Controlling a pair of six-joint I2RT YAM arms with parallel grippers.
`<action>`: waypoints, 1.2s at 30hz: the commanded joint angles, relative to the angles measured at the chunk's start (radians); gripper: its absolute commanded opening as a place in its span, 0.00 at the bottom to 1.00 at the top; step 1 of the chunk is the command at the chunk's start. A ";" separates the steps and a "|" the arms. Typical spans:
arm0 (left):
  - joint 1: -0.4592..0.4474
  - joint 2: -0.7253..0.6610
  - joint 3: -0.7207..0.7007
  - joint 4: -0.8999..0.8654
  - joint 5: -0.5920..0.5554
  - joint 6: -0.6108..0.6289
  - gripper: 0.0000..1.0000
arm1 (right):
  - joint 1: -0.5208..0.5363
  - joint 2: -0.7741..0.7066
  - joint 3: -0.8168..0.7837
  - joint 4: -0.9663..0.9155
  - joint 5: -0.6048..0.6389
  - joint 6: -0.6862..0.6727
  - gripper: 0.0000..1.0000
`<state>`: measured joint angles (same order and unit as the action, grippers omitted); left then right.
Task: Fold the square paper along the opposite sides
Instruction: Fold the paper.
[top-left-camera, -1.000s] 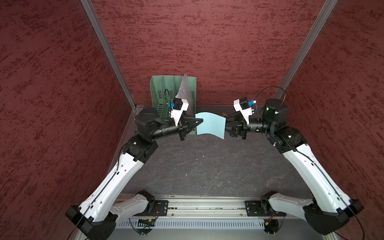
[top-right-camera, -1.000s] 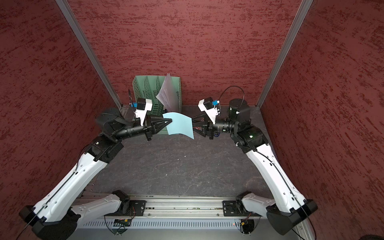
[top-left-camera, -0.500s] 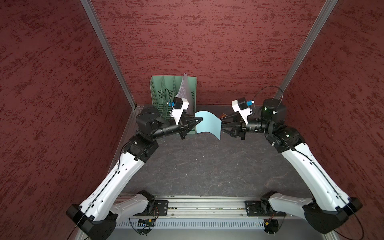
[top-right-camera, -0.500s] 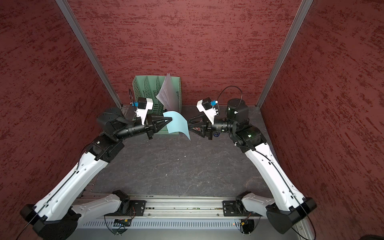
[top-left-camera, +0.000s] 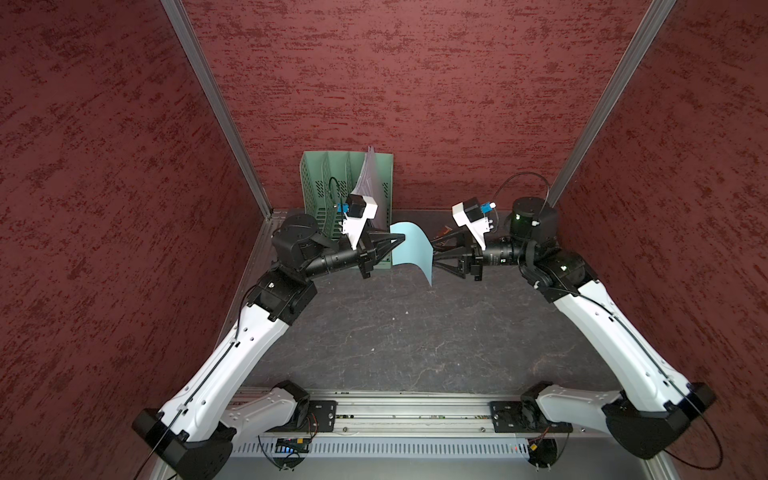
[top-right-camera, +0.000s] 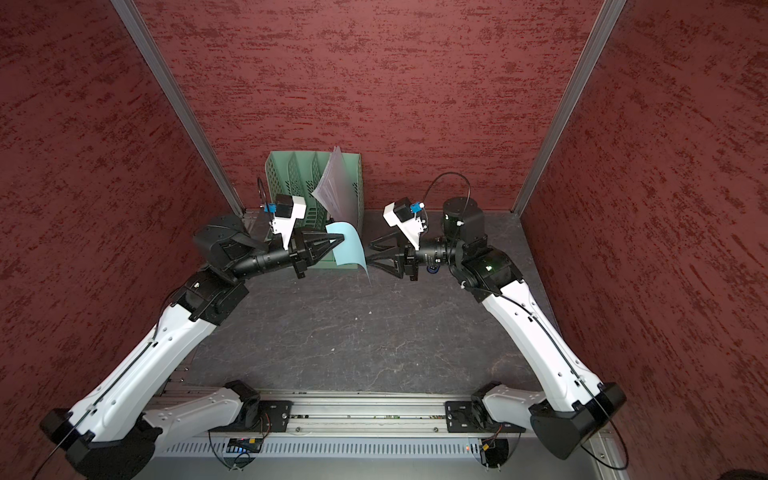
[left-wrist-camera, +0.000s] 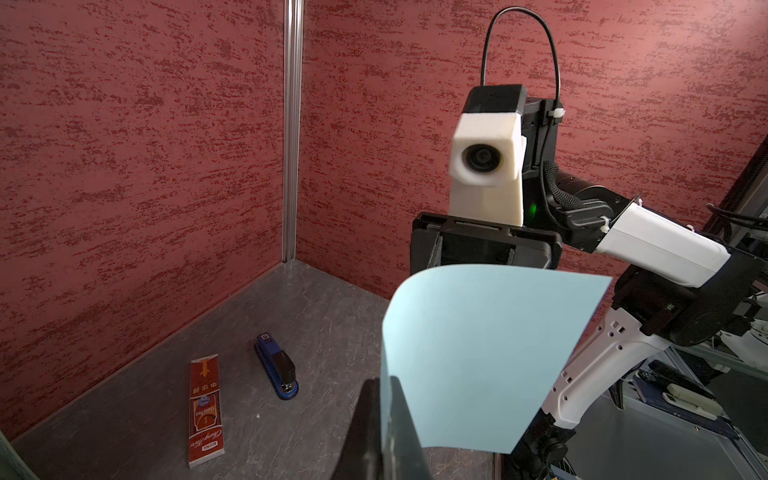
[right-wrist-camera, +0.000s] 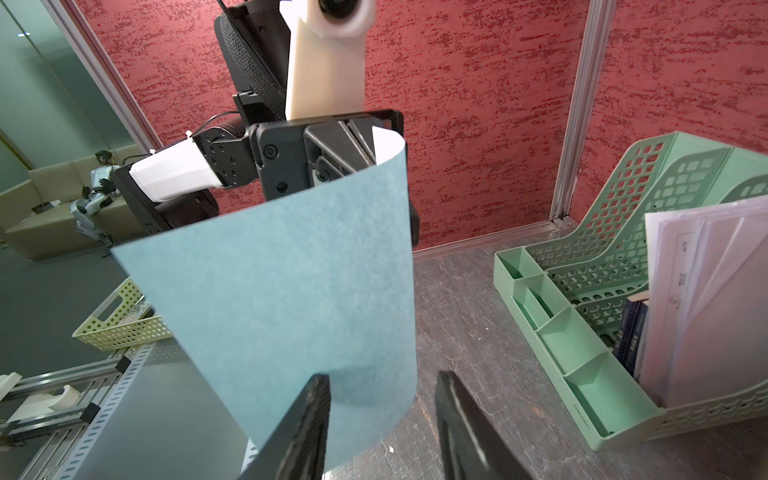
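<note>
The square paper is a light-blue sheet held up above the table at the back, bowed into a curve. My left gripper is shut on one edge of it; in the left wrist view the sheet runs out from between the closed jaws of that gripper. My right gripper faces it from the opposite side and is open. In the right wrist view the paper hangs with its free edge to the left of the spread jaws of the right gripper, not clamped.
A green file organizer stands at the back behind the left gripper, with white paper sheets in it. A red packet and a blue stapler lie on the dark table below the right gripper.
My right arm has moved left toward the left gripper and the paper has bowed more. The right jaws stand a little wider. The left gripper has kept its hold.
</note>
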<state>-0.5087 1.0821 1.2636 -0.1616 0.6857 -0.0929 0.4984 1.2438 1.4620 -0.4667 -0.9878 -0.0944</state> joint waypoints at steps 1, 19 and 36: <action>0.001 0.003 0.005 0.008 -0.008 0.004 0.00 | 0.012 -0.004 0.038 0.003 -0.014 -0.010 0.48; 0.001 0.013 -0.002 0.022 -0.004 -0.009 0.00 | 0.027 0.006 0.059 0.003 -0.015 -0.014 0.53; 0.001 0.007 -0.003 0.026 -0.003 -0.016 0.00 | 0.051 0.032 0.067 -0.016 -0.004 -0.029 0.58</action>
<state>-0.5087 1.0939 1.2636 -0.1566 0.6785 -0.1001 0.5392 1.2720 1.4990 -0.4755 -0.9909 -0.1108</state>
